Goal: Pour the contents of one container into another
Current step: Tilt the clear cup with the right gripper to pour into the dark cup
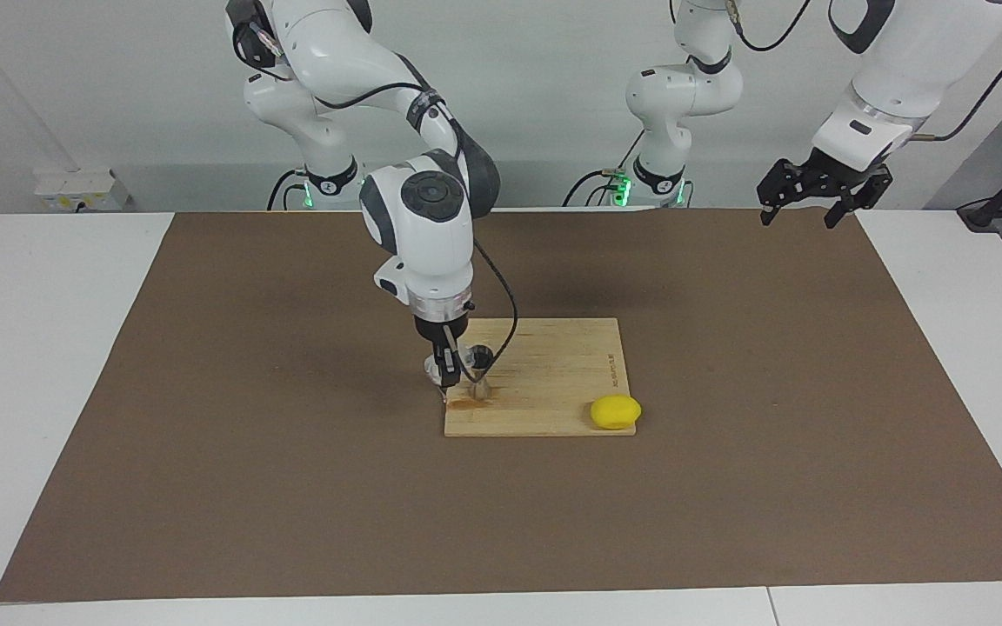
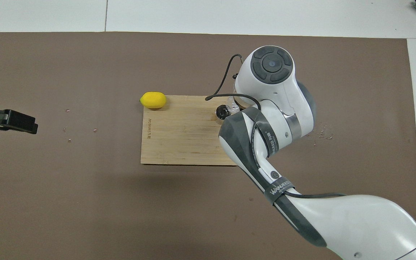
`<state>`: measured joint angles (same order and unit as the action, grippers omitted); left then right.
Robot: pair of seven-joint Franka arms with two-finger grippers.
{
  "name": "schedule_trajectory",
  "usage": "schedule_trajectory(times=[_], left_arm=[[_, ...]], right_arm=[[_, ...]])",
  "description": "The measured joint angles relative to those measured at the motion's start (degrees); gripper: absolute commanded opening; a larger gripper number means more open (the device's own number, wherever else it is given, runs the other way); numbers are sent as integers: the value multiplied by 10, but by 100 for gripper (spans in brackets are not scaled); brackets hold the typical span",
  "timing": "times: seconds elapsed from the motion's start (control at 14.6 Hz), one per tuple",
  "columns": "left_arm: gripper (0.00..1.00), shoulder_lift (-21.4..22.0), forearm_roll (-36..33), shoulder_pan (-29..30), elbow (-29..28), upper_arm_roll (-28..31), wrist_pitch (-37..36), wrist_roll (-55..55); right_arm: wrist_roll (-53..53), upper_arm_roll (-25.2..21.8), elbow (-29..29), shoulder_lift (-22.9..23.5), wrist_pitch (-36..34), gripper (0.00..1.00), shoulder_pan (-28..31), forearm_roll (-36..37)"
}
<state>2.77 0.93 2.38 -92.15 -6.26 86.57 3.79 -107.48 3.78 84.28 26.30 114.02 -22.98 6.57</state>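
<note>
A: Where's the glass cup (image 1: 464, 361)?
B: Up off the bamboo cutting board (image 1: 553, 382), pinched in the right gripper (image 1: 449, 369), whose jaws are closed on it. In the facing view it sits just at 9 o'clock of the steel jigger (image 1: 483, 374), touching or nearly so; I can't tell its tilt.

A: And the jigger?
B: Upright on the board, at the corner toward the right arm's end, a brownish wet stain (image 1: 464, 402) at its foot. From overhead only its dark mouth (image 2: 222, 113) shows, at 9 o'clock of the right arm's wrist.

A: Anything else on the board?
B: A lemon (image 1: 615, 411) at the 4 o'clock corner in the facing view, right at the edge above the brown mat (image 1: 249, 478) that covers the surface.

A: The other arm?
B: Waiting. The left gripper (image 1: 818, 193) hangs over the mat's edge at its own end, jaws spread wide, holding nothing.
</note>
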Motion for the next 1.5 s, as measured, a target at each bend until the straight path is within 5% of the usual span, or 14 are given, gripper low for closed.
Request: schedule_trajectory(times=[1.5], left_arm=[[100,11,0,3,-3,0,3,-20]], right_arm=[[25,3,-6,0,-25,2,-51,165]])
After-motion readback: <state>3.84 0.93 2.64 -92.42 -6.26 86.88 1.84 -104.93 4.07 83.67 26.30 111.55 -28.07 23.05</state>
